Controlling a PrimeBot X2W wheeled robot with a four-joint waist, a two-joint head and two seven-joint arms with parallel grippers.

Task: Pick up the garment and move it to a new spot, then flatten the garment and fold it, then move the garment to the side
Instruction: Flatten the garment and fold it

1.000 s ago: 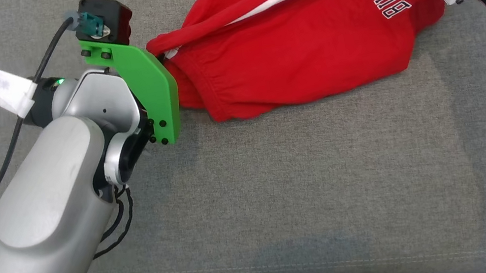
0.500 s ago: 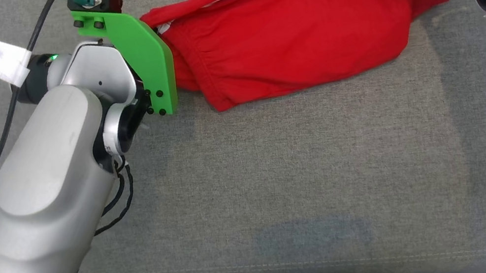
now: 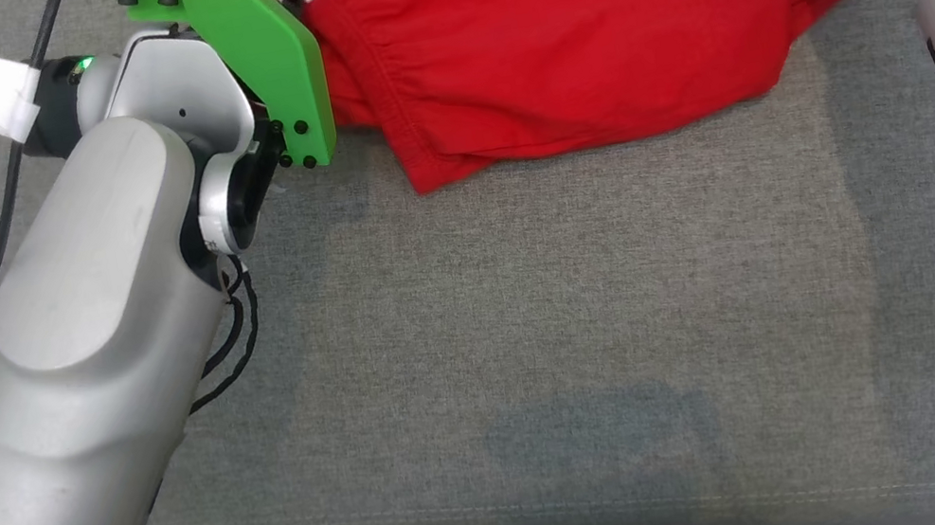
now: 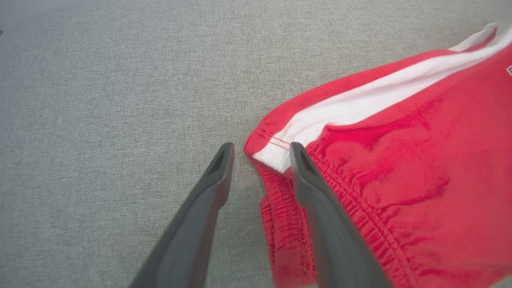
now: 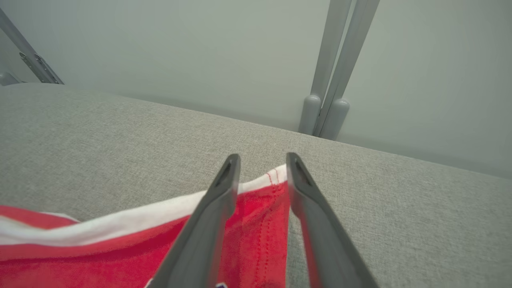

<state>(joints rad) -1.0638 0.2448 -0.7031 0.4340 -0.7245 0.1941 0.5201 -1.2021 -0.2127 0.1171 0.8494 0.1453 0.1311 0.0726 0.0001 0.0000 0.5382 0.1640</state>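
Because the red fabric shorts with a white side stripe (image 3: 564, 43) are light and limp, they will likely sag unless taken by the corners at both ends. The left tool (image 4: 262, 147) stands parted astride their waistband corner, the right tool (image 5: 263, 158) parted astride the opposite corner, neither pinching; under the shorts lies the grey woven worktop (image 3: 538, 337).

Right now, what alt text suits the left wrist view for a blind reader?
The left hand, its two dark fingers open, straddles a corner of a red garment with a white stripe, lying on grey fabric.
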